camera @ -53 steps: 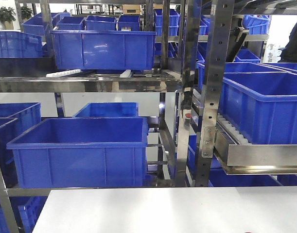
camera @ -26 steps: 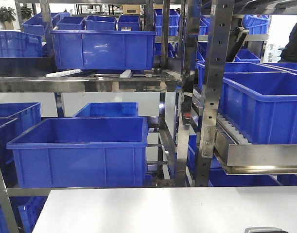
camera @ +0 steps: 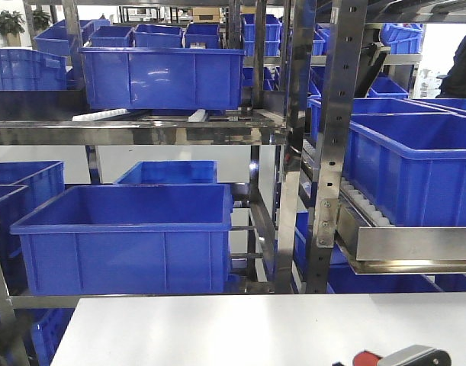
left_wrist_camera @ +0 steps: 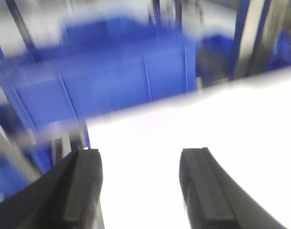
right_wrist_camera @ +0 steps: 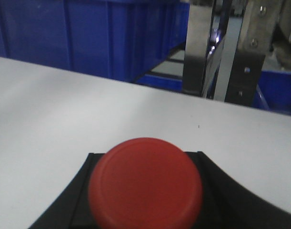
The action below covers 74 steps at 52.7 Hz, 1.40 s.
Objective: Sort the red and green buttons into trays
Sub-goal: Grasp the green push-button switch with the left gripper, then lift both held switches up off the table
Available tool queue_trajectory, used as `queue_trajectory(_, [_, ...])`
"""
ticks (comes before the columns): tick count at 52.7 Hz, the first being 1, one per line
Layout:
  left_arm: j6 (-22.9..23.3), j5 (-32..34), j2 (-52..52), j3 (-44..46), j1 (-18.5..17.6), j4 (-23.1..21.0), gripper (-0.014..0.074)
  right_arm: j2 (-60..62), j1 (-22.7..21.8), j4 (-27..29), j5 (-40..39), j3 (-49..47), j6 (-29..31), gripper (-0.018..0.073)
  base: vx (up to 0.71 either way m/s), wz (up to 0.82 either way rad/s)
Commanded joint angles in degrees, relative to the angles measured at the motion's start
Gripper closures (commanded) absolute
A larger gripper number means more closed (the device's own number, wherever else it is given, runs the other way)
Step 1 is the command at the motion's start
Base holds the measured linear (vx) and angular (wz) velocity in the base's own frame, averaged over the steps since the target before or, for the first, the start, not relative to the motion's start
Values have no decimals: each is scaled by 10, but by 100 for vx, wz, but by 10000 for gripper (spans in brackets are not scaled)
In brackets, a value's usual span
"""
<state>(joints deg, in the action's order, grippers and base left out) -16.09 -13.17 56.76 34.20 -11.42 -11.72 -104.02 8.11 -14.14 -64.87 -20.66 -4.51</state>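
Observation:
The red button (right_wrist_camera: 145, 183), a round red cap, fills the lower middle of the right wrist view, held between my right gripper's (right_wrist_camera: 146, 155) dark fingers above the white table (right_wrist_camera: 64, 109). In the front view the red cap (camera: 365, 358) and the right gripper (camera: 412, 356) show at the bottom edge. My left gripper (left_wrist_camera: 140, 157) is open and empty over the table's far left edge; its view is motion-blurred. The green button and both trays are out of view.
Steel shelving (camera: 339, 152) stands behind the table (camera: 255, 328), loaded with deep blue crates: one large crate (camera: 126, 236) low at the left, another (camera: 416, 168) on a sloped shelf at the right, several higher up.
My right gripper has risen into the bottom edge of the front view, and the red cap now shows with it. The left wrist view is blurred by motion.

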Motion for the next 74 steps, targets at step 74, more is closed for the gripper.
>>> queue_trajectory(74, [161,788,589,-49,-9,371,226,77,-2,-3,-32,-5,5,569,0,0])
